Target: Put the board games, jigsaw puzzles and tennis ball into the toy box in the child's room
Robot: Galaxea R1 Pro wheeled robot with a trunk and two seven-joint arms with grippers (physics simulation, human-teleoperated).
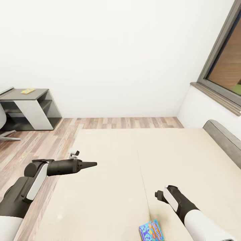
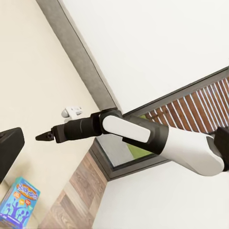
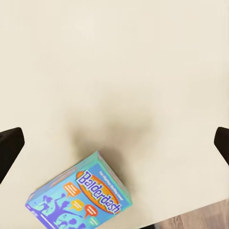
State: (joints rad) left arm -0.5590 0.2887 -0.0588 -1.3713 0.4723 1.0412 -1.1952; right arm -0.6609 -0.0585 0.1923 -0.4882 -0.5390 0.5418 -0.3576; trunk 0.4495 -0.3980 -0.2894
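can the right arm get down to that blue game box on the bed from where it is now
Probably yes. The right gripper hangs open above the bed, the light-blue board game lies on the bare mattress below it, and nothing stands between them.

Black-and-white arms (image 1: 33,182), tapered black end effector (image 1: 87,164)

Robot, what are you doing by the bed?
The robot is leaning over the cream bed with both arms out. Its right gripper hangs open above a light-blue Balderdash game box lying near the bed's edge, not touching it yet. The left gripper holds nothing. A low dark-grey desk stands by the far wall.
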